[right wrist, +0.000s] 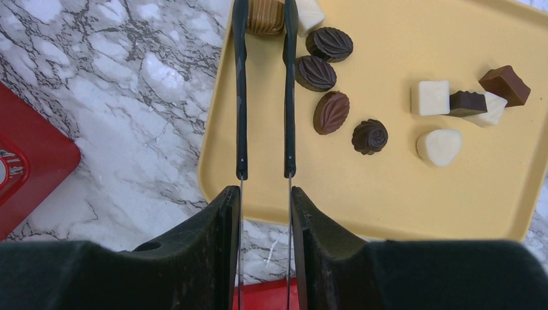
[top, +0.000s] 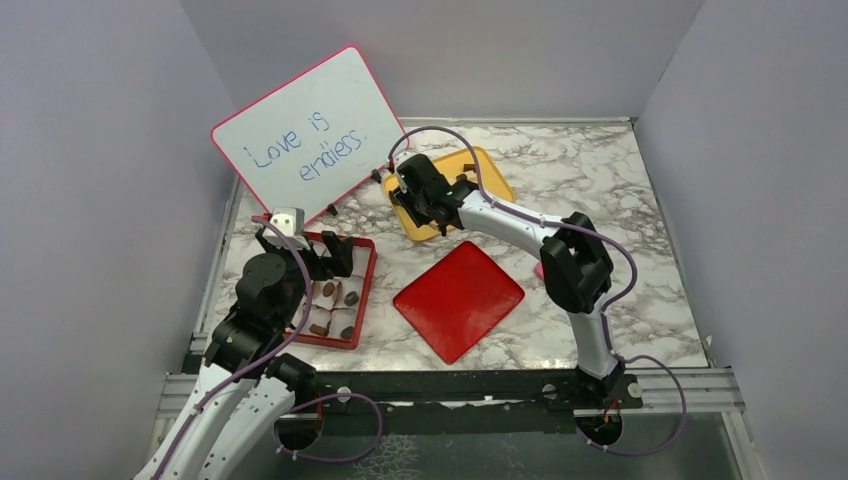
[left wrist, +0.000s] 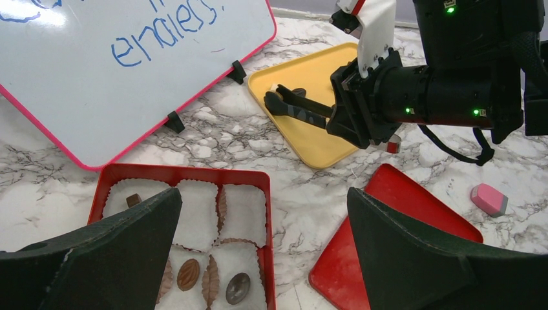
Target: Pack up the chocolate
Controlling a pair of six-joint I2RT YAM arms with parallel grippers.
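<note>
The right end effector (left wrist: pixel 276 97) reaches over the yellow tray (right wrist: pixel 388 206) at the back of the tabletop (top: pixel 600 180). Its two thin fingers (right wrist: pixel 240 97) are partly open over a tan chocolate (right wrist: pixel 265 16). A white piece (right wrist: pixel 309 13) sits just beside it.

More chocolate pieces (right wrist: pixel 370 136) lie loose on the tray. In the right wrist view, three are shaped like leaves. The brown leaf (right wrist: pixel 331 112) is long from the lower left to the upper right. The dark leaf (right wrist: pixel 315 72) above it slants the other way. The top leaf (right wrist: pixel 329 44) lies almost sideways. Farther right, blocky white, dark and brown pieces (right wrist: pixel 467 102) touch each other in a small bunch.

The left end effector (left wrist: pixel 263 200) is spread wide and holds nothing. It hangs above the red box (left wrist: pixel 181 171), which has white paper cups (left wrist: pixel 242 213) in it. One cup holds an oval brown piece (left wrist: pixel 189 274), with its long way running from near to far. A round piece (left wrist: pixel 238 288) sits in the next cup, and a small brown block (left wrist: pixel 134 199) sits in a far cup.

A red lid (top: pixel 460 300) lies flat between the box and the right arm. A whiteboard (top: pixel 310 135) leans behind the box. A pink cube (left wrist: pixel 489 199) lies on the marble near the lid.
</note>
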